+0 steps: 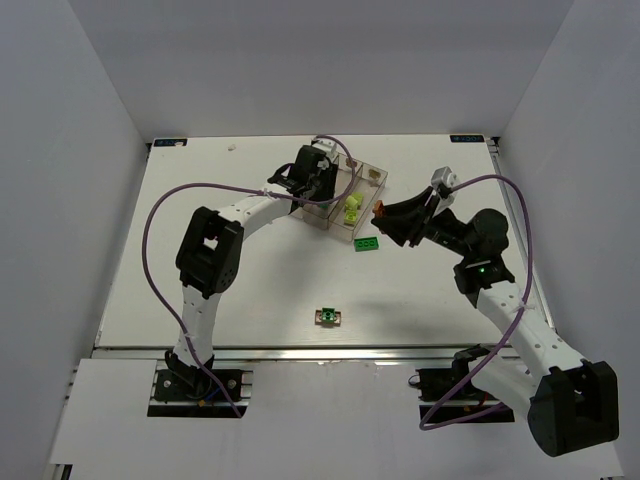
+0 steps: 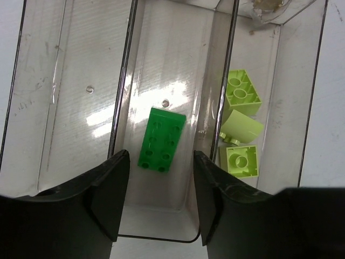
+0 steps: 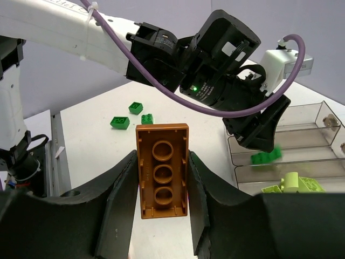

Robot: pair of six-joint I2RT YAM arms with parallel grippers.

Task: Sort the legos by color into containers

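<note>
3 clear bins joined as one tray, the containers (image 1: 378,180), stand toward the far side of the table (image 1: 200,300), and both arms meet there. The left gripper (image 2: 160,157) hangs over the middle bin (image 2: 172,65) with its jaws spread and nothing between them. The green brick (image 2: 161,139) shows below them inside that bin, though the right wrist view has it blurred just under the fingers, so I cannot tell whether it rests on the floor. The outer bin (image 2: 285,81) beside it holds 3 pale yellow-green bricks (image 2: 240,129), so each colour has its own lane. The right gripper (image 3: 161,159) is clamped on the orange-brown brick (image 3: 161,186), pinching its long sides with the hollow underside toward the camera. It hovers just beside the tray's near end, probably because the left arm fills the room above the bins. I see no brick in the other outer bin (image 2: 70,81), the likely home for orange. With fingers flanking the brick, the load looks wide for such narrow walls, so dropping it from above the rim seems safer. A green lego (image 1: 368,243) lies loose just beside the tray, and a small green piece (image 1: 327,317) sits well apart, nearer the arm bases
</note>
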